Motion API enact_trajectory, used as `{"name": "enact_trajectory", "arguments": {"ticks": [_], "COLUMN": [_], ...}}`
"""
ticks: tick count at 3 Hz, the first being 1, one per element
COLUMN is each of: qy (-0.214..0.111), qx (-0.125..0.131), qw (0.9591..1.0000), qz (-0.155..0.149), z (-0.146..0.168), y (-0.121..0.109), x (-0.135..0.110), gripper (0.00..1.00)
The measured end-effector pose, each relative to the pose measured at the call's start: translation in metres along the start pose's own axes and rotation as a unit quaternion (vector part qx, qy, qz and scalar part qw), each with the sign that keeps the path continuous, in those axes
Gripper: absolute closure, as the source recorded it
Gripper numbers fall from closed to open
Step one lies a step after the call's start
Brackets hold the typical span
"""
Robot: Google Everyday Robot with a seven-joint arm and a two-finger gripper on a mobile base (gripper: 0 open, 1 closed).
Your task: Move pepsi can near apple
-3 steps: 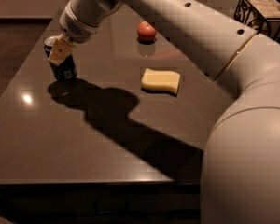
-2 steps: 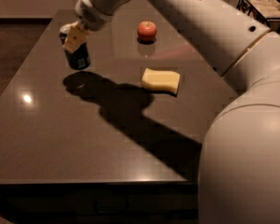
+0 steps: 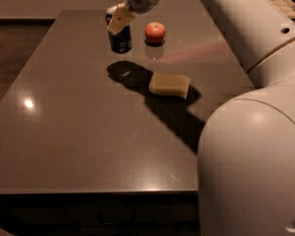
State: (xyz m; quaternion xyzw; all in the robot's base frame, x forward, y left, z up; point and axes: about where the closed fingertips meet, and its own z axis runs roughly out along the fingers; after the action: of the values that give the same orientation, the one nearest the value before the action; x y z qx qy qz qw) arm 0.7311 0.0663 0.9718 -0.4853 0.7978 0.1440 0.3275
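Observation:
The pepsi can [image 3: 122,42], blue with a silver top, is held just left of the red-orange apple [image 3: 155,32] at the far side of the dark table [image 3: 78,132]. My gripper [image 3: 117,23] comes in from the upper right and is shut on the can's top, with a tan finger pad [image 3: 120,18] across its front. The can's shadow lies apart from it on the table, so it seems slightly lifted. A narrow gap separates can and apple.
A yellow sponge [image 3: 169,85] lies in front of the apple, right of the table's middle. My white arm and base [image 3: 250,146] fill the right side. The table's left edge borders dark floor. A light object [image 3: 285,6] stands at the far right.
My gripper has carried the pepsi can from the table's far left to the right, ending close beside the apple. The apple and sponge have not moved on the table.

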Motion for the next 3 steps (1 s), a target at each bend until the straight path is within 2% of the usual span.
{"name": "enact_trajectory", "arguments": {"ticks": [1,2,3], "qy": [0.013,0.024,0.019], "qx": [0.020,0.037,0.054], "qw": [0.9992,0.9968,0.9943], "qz": [0.033,0.066,0.090], "z": [-0.009,-0.010,-0.012], "y": [-0.039,-0.069,-0.086], "x": [0.033,0.064,0.075], "gripper": [1.00,1.00,1.00]}}
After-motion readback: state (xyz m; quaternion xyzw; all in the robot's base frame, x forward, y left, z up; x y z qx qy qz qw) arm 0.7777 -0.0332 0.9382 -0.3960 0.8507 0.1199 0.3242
